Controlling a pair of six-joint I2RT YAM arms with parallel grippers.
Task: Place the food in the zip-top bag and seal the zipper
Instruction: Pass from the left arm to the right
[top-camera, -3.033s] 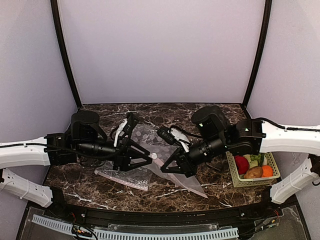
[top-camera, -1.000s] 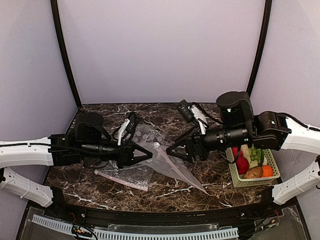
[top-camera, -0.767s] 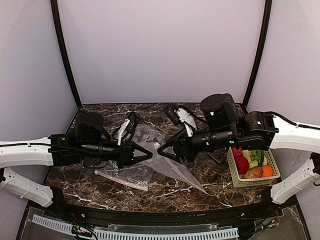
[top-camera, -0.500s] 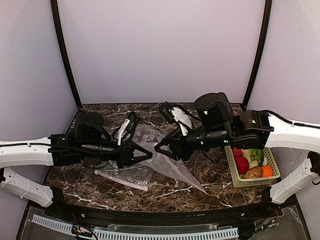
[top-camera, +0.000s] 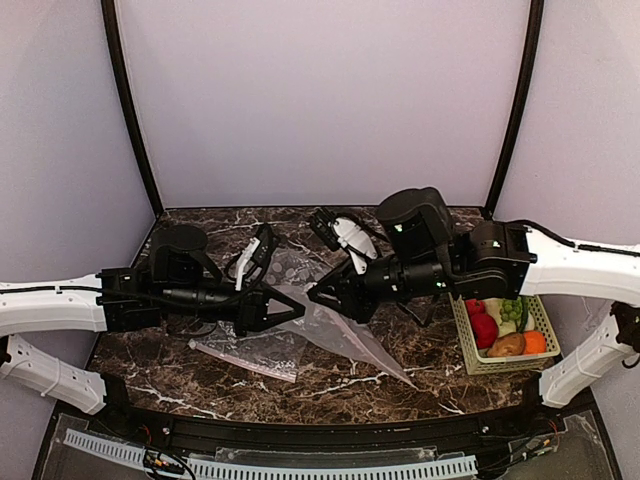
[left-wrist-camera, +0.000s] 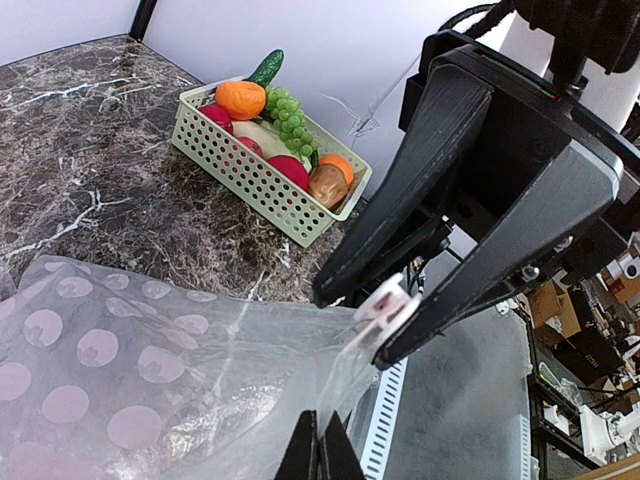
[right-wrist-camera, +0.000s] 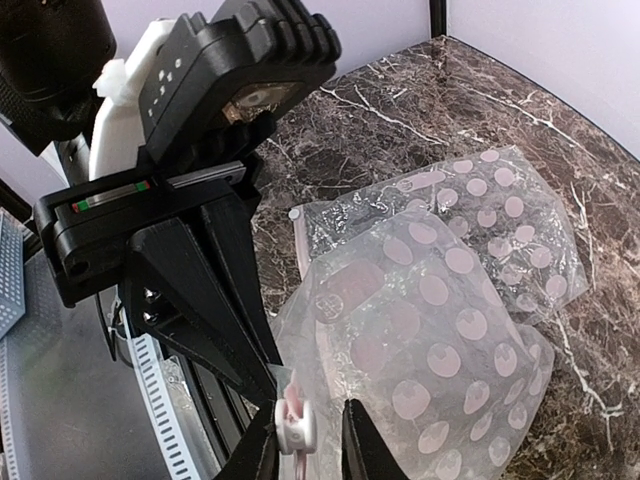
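The left hand pinches the dotted zip-top bag by its raised edge — the right hand, fingers slightly parted, straddles the zipper at its white tab.

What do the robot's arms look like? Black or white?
Both! The left arm and right arm have white shells with black joints. The left gripper and right gripper are black, each with two long pointed fingers. Black cables loop beside them, and tiny green lights glow.

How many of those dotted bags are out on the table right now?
2. One dotted bag is lifted, between the left gripper and right gripper. The second bag lies flat on the table, beside and partly under it. No others are visible.
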